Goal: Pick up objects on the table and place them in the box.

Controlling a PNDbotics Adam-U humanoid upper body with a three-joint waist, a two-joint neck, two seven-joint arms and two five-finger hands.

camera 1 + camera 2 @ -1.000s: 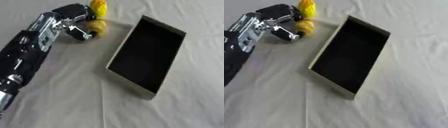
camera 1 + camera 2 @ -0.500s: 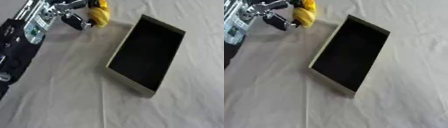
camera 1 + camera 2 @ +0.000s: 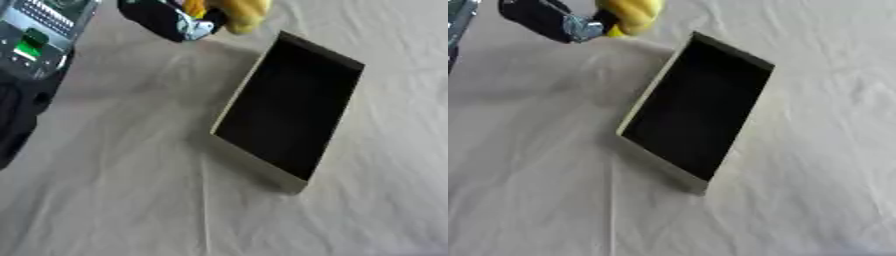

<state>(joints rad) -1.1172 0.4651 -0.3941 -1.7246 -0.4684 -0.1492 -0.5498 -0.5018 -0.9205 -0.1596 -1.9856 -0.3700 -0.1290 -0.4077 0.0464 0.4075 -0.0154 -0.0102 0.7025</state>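
– So, where is the left hand (image 3: 171, 17)?

– Up at the far left of the scene, black with a silver joint, its fingers curled round a soft-looking yellow object (image 3: 234, 11). Part of the hand is cut off by the top edge, so only the lower fingers show.

– And the yellow thing, is it on the table?

– No, it sits in the hand's hold, clear of the white wrinkled tablecloth (image 3: 131, 195), just beyond the far left corner of the box. A faint shadow lies on the cloth under the hand.

– Describe the box.

– A shallow rectangular box with a black inside and pale cream walls (image 3: 695, 107), lying askew in the middle of the table, one long side towards the left. Nothing shows inside it.

– What else is on the left?

– The robot's left forearm (image 3: 39, 35), silver and black with a small green patch, comes in along the left edge.

– The right hand?

– It appears in neither view.
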